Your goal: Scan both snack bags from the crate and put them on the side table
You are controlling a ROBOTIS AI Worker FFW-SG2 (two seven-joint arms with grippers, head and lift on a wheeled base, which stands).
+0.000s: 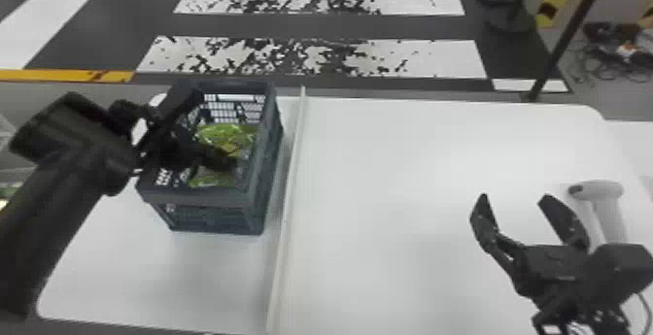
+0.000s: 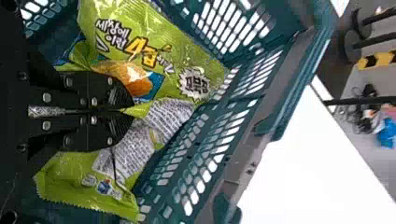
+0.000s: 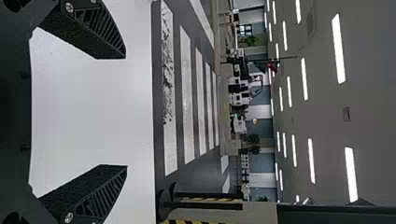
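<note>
At the left, the left gripper (image 2: 127,112) reaches down into the crate (image 1: 199,198), its fingers closed, apparently on a fold of the nearer snack bag (image 2: 74,175); loose wrapping likely offers an easier pinch than the filled part. The other snack bag (image 2: 187,51) lies beside it, also in the crate, whose walls keep both together. Farther right, past a pale ledge (image 1: 290,183), is bare white desk (image 1: 388,188). There the right gripper (image 1: 515,200) waits wide open near the scanner (image 1: 610,191), probably placed to pick it up for scanning.
</note>
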